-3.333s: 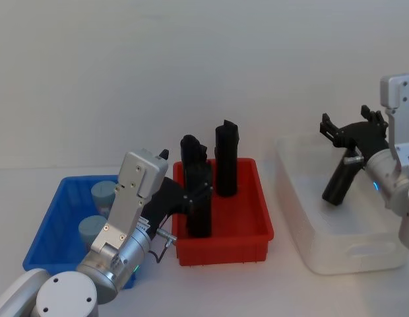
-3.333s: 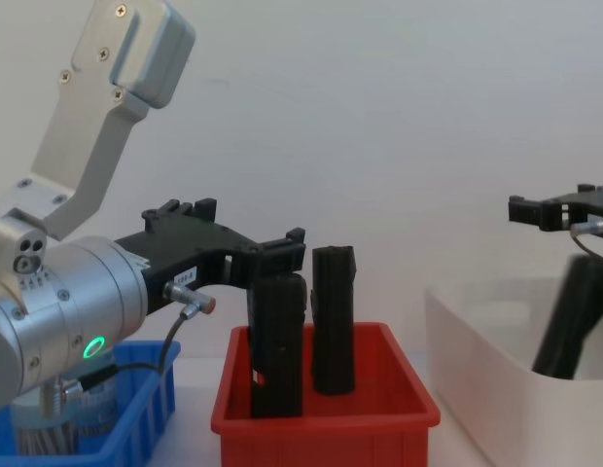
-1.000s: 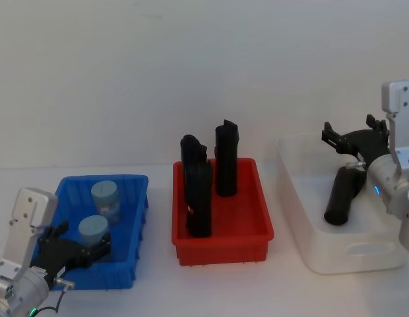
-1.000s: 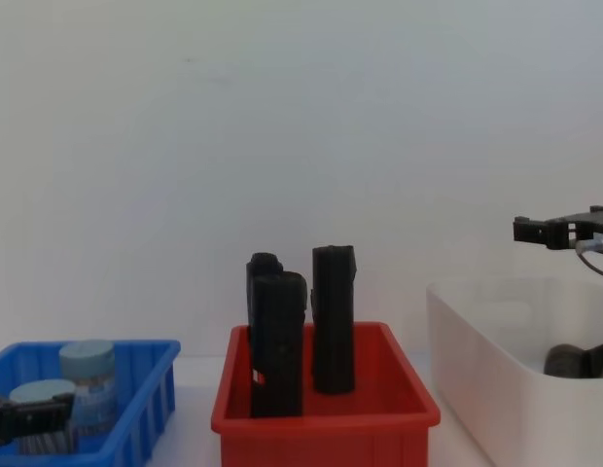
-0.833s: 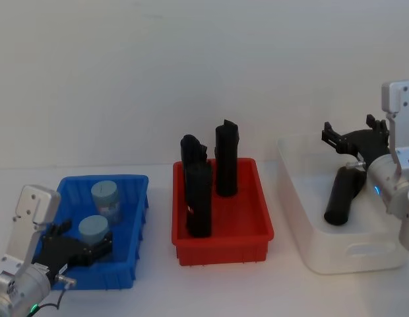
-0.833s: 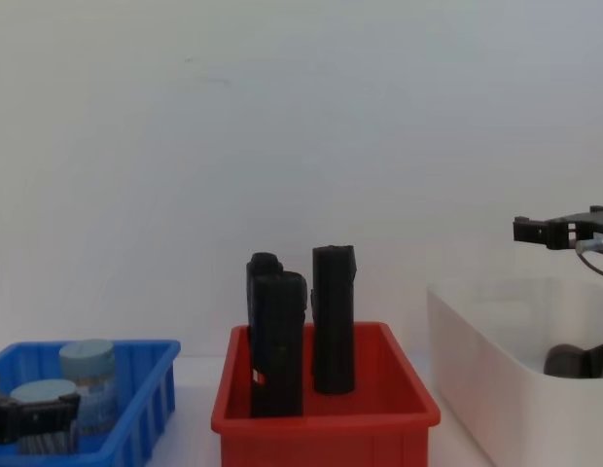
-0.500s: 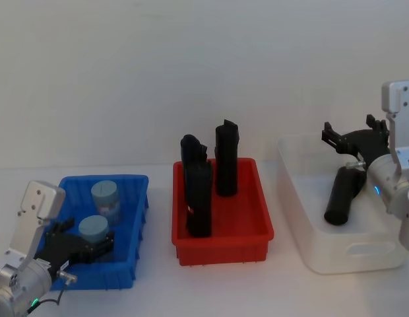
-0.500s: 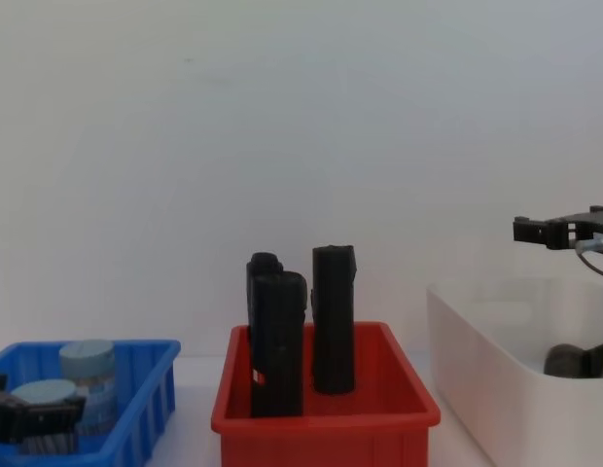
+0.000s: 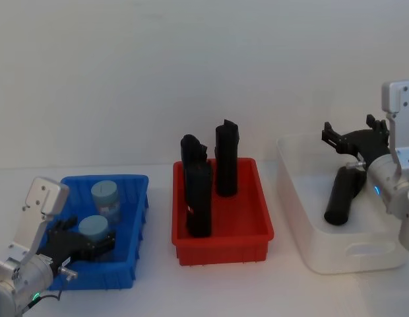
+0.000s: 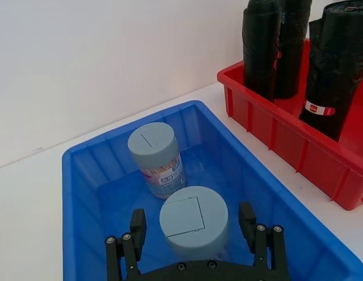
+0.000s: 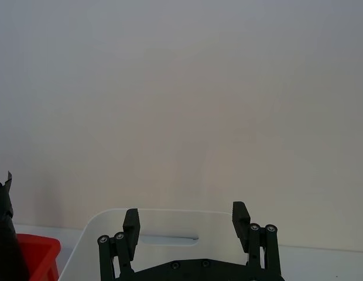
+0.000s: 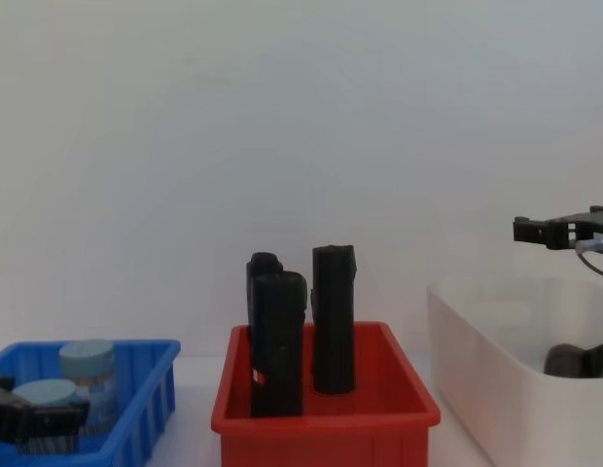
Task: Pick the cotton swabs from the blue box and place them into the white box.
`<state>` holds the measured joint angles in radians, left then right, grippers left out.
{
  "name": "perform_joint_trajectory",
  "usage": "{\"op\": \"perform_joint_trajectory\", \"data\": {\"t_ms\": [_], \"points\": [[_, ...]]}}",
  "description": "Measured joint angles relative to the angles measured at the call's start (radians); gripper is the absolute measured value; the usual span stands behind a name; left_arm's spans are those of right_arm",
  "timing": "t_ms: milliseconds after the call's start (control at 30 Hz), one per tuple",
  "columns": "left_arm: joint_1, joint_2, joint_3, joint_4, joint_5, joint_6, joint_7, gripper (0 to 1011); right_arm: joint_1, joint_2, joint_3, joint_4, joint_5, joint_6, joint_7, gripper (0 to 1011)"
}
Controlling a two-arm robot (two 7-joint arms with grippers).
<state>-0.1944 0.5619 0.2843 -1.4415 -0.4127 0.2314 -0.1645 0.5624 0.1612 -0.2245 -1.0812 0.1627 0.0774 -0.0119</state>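
1. Two tubs of cotton swabs (image 9: 104, 196) stand in the blue box (image 9: 141, 211), at the left of the tabletop (image 9: 158, 294).
2. Left arm (image 9: 38, 208) is low at the front-left corner. The left jaws are down inside the blue box.
3. Left jaws are wide, one finger on each side of the near tub (image 10: 193, 219). A sliver of blue shows on both sides (no contact that I can make out).
4. Near tub is upright, pale lid up. The far tub (image 10: 153, 153) is upright just behind it, its label toward the wrist camera. Whether the two tubs touch, cannot tell.
5. Red bin (image 9: 224, 249) sits between the blue box and the white box (image 9: 353, 254). Three tall black rolls (image 9: 198, 198) stand upright in it.
6. White box is at the right of the tabletop. One black roll lies on its side inside it.
7. Right arm (image 9: 392, 178) comes in from the right edge. The right jaws are wide and empty, hanging above the white box, clear of the lying roll.
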Motion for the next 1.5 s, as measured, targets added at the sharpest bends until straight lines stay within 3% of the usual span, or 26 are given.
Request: {"op": "perform_joint_trajectory", "data": {"t_ms": [1500], "points": [[-0.035,-0.015,-0.006,0.051,0.023,0.002,-0.04,1000,0.0,0.0,0.0,0.0,0.0,0.0,0.0,1001]]}}
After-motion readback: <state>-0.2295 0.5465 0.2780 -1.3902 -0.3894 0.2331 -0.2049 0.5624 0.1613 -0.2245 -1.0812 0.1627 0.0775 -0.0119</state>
